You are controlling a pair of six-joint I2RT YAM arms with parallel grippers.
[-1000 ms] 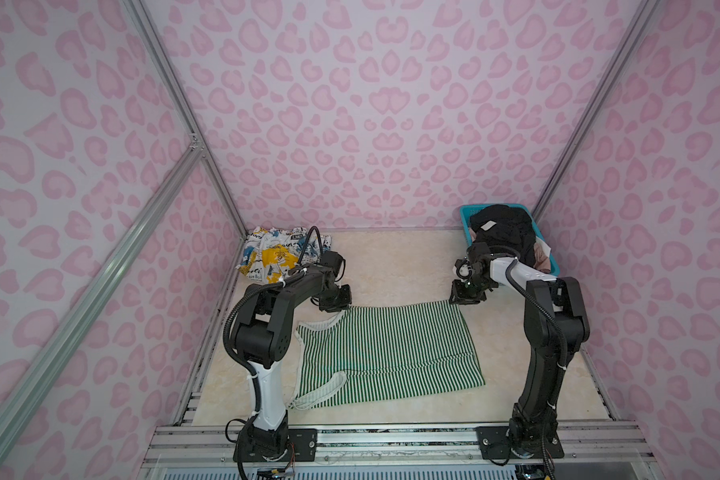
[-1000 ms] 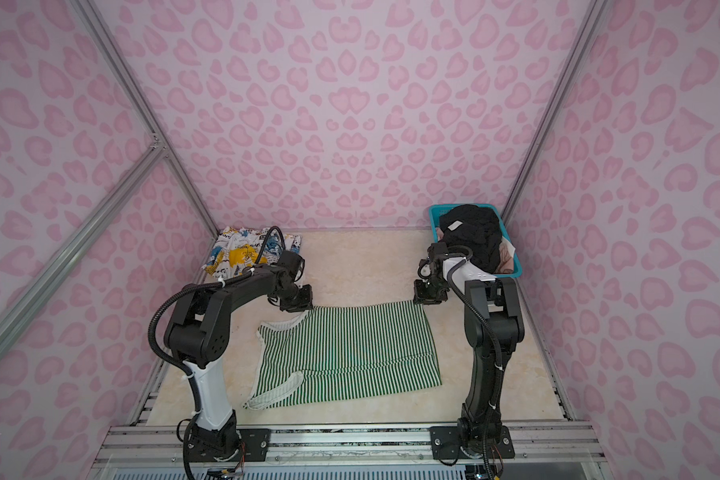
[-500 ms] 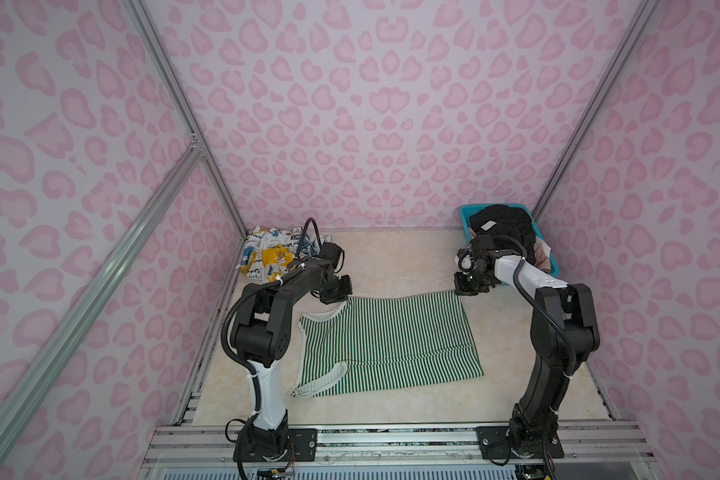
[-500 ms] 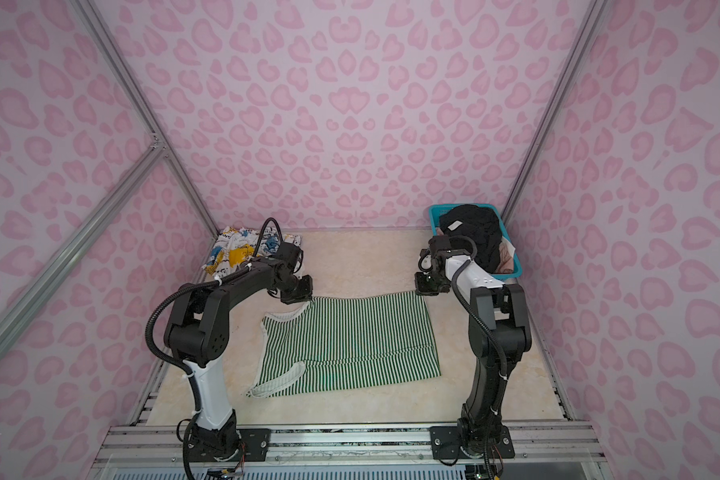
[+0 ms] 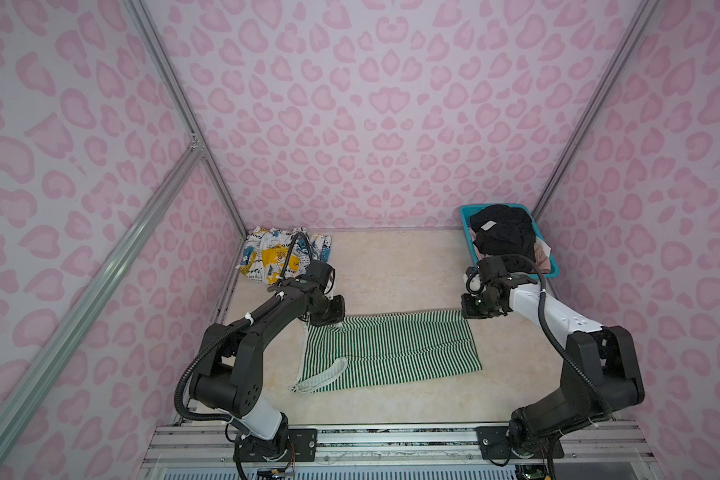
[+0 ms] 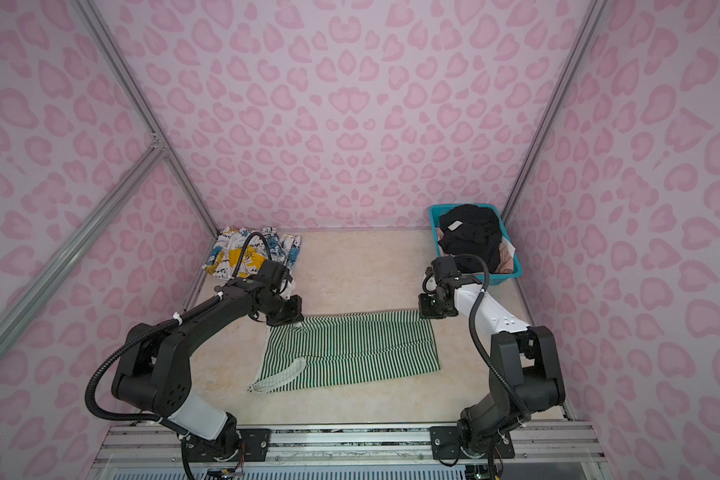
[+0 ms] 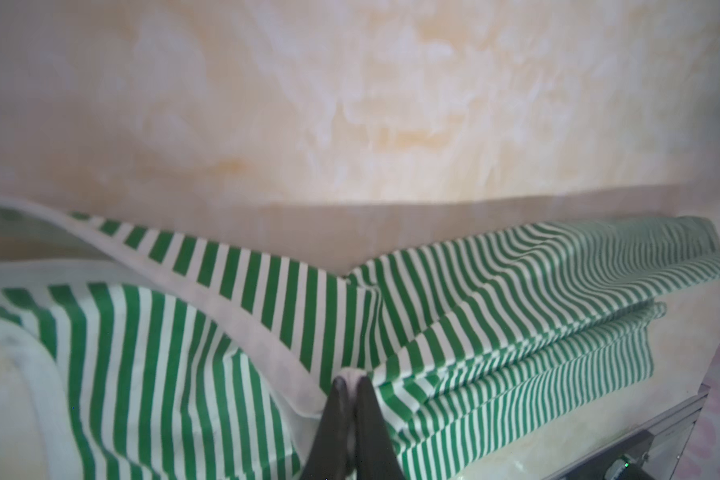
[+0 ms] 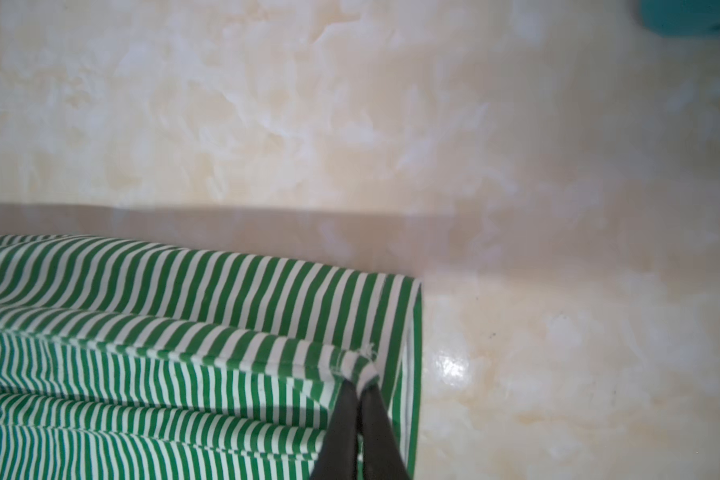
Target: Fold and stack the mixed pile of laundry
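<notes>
The thin green-and-white striped cotton top (image 5: 391, 349) has its far edge held up off the pale marbled table (image 5: 391, 270), with its near part still lying there. It looks light, floppy and likely to sag. The left tool (image 7: 352, 380) pinches its white-trimmed far corner and the right tool (image 8: 360, 384) its far hem corner, both sensible holds.

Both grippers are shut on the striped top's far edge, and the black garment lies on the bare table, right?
Not quite. The black garment lies in the teal basket, as both top views show. The left gripper and right gripper are indeed shut on the far edge of the green-and-white striped top.
</notes>
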